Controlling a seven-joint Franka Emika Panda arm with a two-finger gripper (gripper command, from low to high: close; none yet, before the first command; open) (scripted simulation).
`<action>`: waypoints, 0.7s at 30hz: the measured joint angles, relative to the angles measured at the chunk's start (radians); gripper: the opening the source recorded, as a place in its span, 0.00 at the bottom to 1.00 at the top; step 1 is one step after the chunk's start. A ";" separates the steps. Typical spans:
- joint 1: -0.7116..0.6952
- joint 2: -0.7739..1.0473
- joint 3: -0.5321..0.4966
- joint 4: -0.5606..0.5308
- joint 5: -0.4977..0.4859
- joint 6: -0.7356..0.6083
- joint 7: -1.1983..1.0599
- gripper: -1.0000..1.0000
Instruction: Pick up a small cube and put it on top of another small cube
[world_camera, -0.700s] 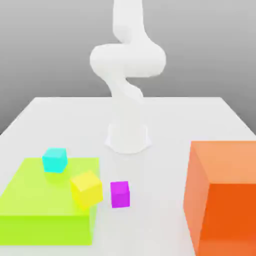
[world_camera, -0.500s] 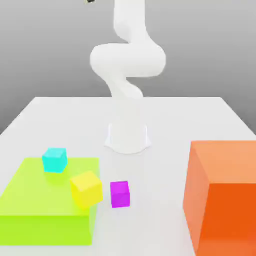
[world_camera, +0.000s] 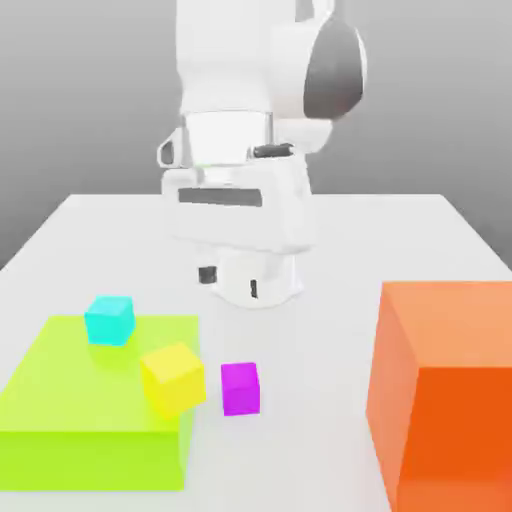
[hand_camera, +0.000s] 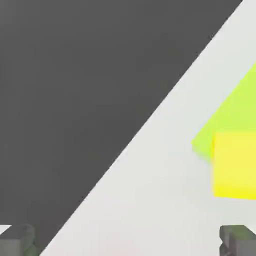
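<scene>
A small magenta-purple cube (world_camera: 240, 388) rests on the white table (world_camera: 320, 330), just to the exterior view's right of a yellow cube (world_camera: 173, 378). My gripper (world_camera: 230, 282) hangs above the table behind the magenta cube, well apart from it. Its two dark fingertips (world_camera: 207, 274) stand wide apart with nothing between them, so it is open. In the hand view the fingertips (hand_camera: 239, 240) sit at the far corners, and the gripper (hand_camera: 128, 242) faces bare table with the yellow cube (hand_camera: 235, 165) to one side.
A flat lime-green slab (world_camera: 80, 410) lies at the exterior view's left, carrying a cyan cube (world_camera: 109, 320), with the yellow cube tilted against its edge. A big orange block (world_camera: 445, 390) stands at the right. The slab (hand_camera: 232, 112) also appears in the hand view.
The arm has swung down and forward; its hand, out of sight before, now hangs low over the table behind the cubes. The cubes have not moved.
</scene>
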 joint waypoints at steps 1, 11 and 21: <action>-0.008 0.020 0.011 -0.020 0.001 0.017 0.040 0.50; -0.119 0.213 0.117 -0.205 -0.079 0.191 0.471 0.50; -0.099 0.399 0.033 -0.173 -0.268 0.339 0.607 0.50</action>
